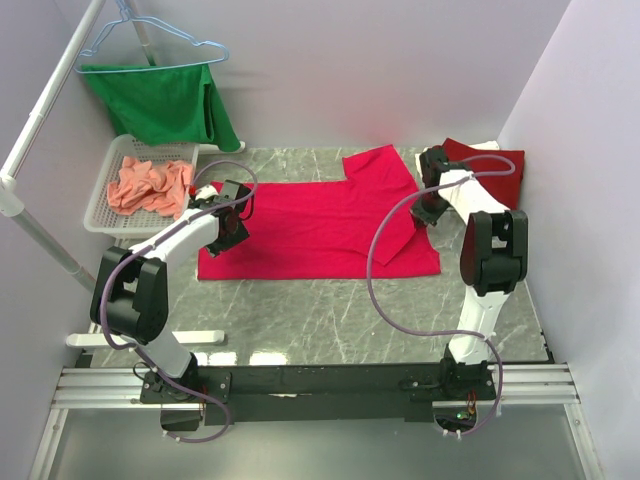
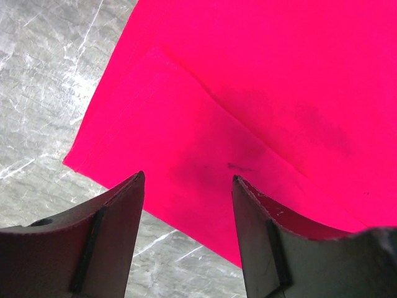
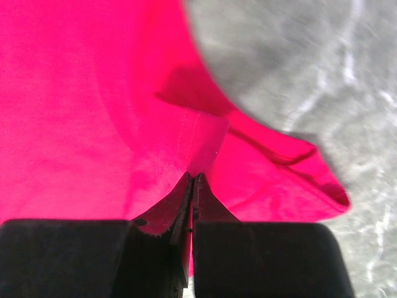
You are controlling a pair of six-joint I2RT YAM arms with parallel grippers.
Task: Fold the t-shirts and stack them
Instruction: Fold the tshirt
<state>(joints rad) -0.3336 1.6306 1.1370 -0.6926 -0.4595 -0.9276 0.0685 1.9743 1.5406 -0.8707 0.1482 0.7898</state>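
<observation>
- Top view: bright, even overhead light, with white glare patches on the table (image 1: 320,310) near its front edge.
- Left wrist view: sharp, with a soft shadow across the pinkish-red t-shirt (image 2: 279,93).
- Right wrist view: the table is blurred at upper right.

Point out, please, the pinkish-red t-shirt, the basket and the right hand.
pinkish-red t-shirt (image 1: 300,225): top view, mid-body.
basket (image 1: 98,195): top view, left rim.
right hand (image 3: 193,179): right wrist view, between fingertips.

Bare table (image 1: 330,310) lies open in front of the red shirt (image 1: 300,225), between my two arms. On my left a basket (image 1: 98,220) sits just beside my left gripper (image 1: 238,212), with a pole (image 1: 40,125) and a hanging green cloth (image 1: 165,100) behind. On my right a dark red shirt (image 1: 492,160) fills the corner.
</observation>
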